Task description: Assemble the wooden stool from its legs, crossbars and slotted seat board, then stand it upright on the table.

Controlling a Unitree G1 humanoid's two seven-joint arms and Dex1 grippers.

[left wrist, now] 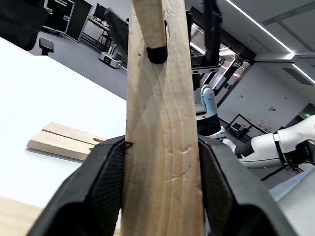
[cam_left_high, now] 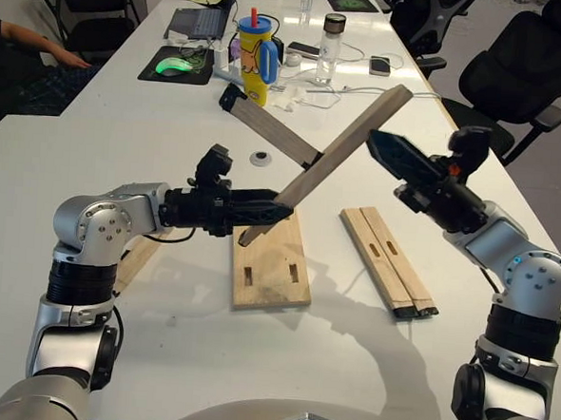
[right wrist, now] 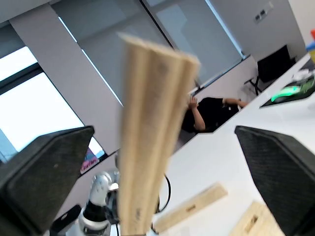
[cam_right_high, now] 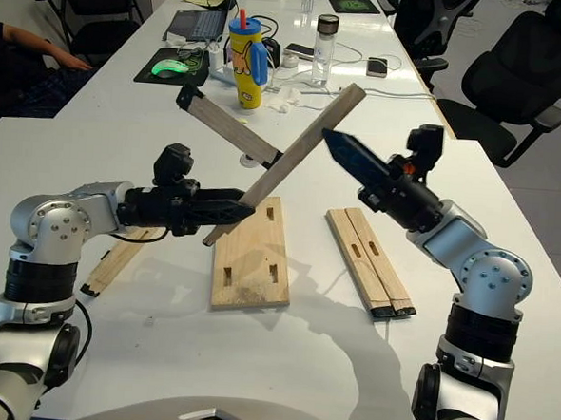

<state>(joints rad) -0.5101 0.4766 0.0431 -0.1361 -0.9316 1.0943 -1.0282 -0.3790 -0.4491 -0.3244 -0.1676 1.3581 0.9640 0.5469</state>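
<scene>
My left gripper (cam_left_high: pixel 266 205) is shut on the lower end of a long wooden plank (cam_left_high: pixel 346 143) that slants up and to the right above the table. In the left wrist view its fingers (left wrist: pixel 106 182) press both sides of the plank (left wrist: pixel 162 123). A second wooden bar (cam_left_high: pixel 271 131) with black ends meets the plank crosswise near its middle. Below them the slotted seat board (cam_left_high: pixel 270 267) lies flat. My right gripper (cam_left_high: pixel 391 152) is open just right of the plank's upper part; in the right wrist view the plank (right wrist: pixel 152 147) stands between its spread fingers (right wrist: pixel 47 167) without touching them.
Two wooden legs (cam_left_high: pixel 390 262) lie side by side right of the seat board. Another wooden piece (cam_left_high: pixel 136 260) lies under my left arm. Farther back are a yellow cup (cam_left_high: pixel 255 64), a bottle (cam_left_high: pixel 329 47), a laptop (cam_left_high: pixel 199 21) and a small round disc (cam_left_high: pixel 260 158).
</scene>
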